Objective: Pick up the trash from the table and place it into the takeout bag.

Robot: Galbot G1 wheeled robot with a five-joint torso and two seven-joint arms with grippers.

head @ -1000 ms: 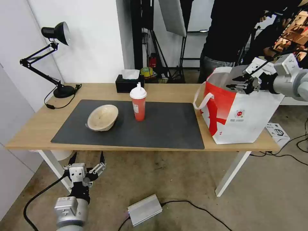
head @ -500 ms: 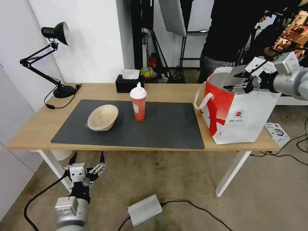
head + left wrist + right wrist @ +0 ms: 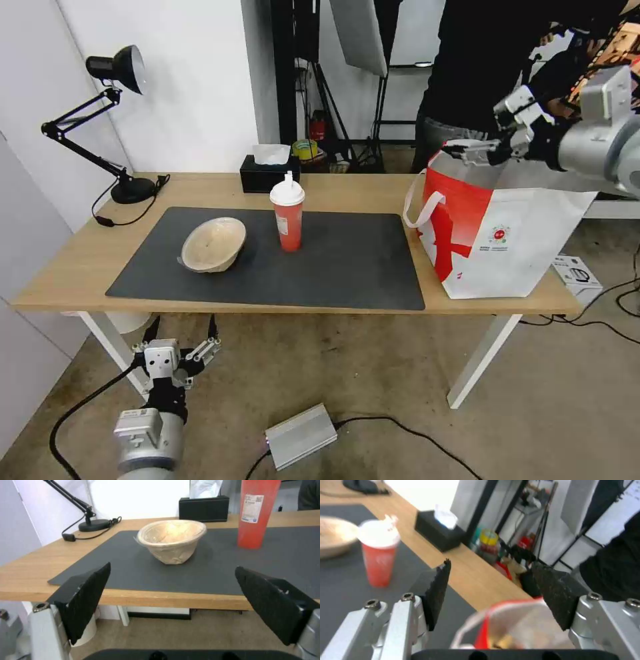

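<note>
The right end effector (image 3: 481, 148) hangs above the rim of the takeout bag (image 3: 507, 233), over the bag's open mouth at its 11 o'clock corner. Its two black-padded fingers (image 3: 437, 590) stand spread apart with nothing between them; in the right wrist view the gap frames the bag's red-and-white top edge (image 3: 506, 620) and its pale lining below.

The bag stands upright at the 3 o'clock end of the bench (image 3: 67, 267), off the dark grey mat (image 3: 347, 267) and just beside the mat's 3 o'clock edge. One white loop handle (image 3: 419, 200) droops toward the mat.

On the mat, the red drink cup (image 3: 288, 220) with its white domed lid stands upright near the middle, toward the 12 o'clock side. The beige shallow bowl (image 3: 213, 245) sits to the 9 o'clock side of the cup, apart from it and tipped a little to one side. In the left wrist view the bowl (image 3: 171, 540) sits straight ahead, with the cup (image 3: 256, 512) beside it.

The left end effector (image 3: 181, 340) is parked a little above bench height, off the bench's 6 o'clock edge, pointing level at the bench. Its fingers (image 3: 86, 597) are spread wide and hold nothing.

A black tissue box (image 3: 267, 175) rests beyond the mat at 12 o'clock, and a black desk lamp (image 3: 110, 127) stands at the bench's 10 o'clock corner.
</note>
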